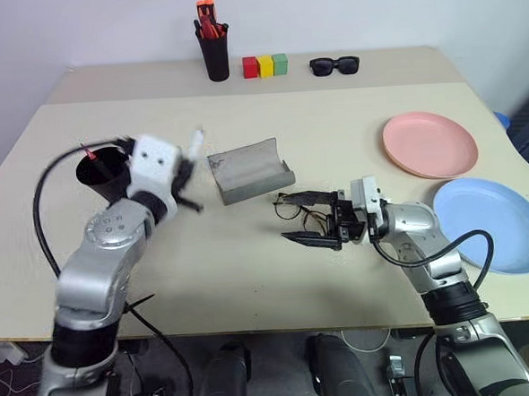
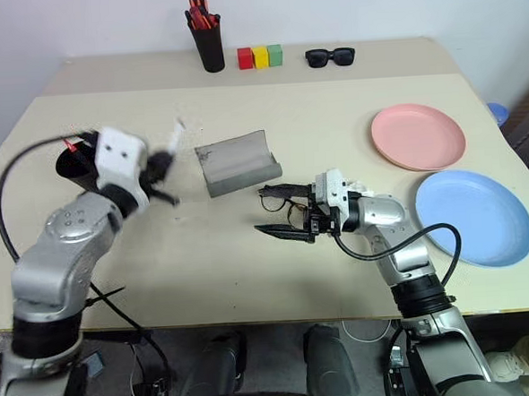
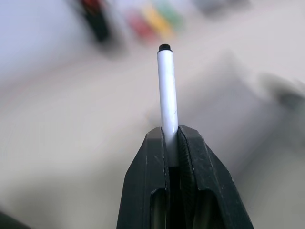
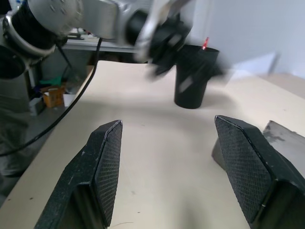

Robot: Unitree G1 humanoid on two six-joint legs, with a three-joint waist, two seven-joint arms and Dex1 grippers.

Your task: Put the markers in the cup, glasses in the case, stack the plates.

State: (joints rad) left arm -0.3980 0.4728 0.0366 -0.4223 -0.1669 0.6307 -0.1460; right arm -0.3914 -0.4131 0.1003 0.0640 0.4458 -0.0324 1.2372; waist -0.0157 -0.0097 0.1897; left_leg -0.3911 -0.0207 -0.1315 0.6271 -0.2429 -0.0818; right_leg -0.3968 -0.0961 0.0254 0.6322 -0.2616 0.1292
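The left tool point(image 3: 171, 143) was clamped on the white marker point(image 3: 167, 95), held above the tabletop point(image 1: 252, 279) just beside the cup point(image 1: 101, 168), at about 3 o'clock from it. The red-tipped marker point(image 1: 88, 153) already stood inside. The right tool point(image 1: 312, 217) hung wide at the glasses point(image 1: 294, 207), gripping nothing. The case point(image 1: 247, 169) lay open. To finish well, the marker should probably be tipped upright over the rim before release.
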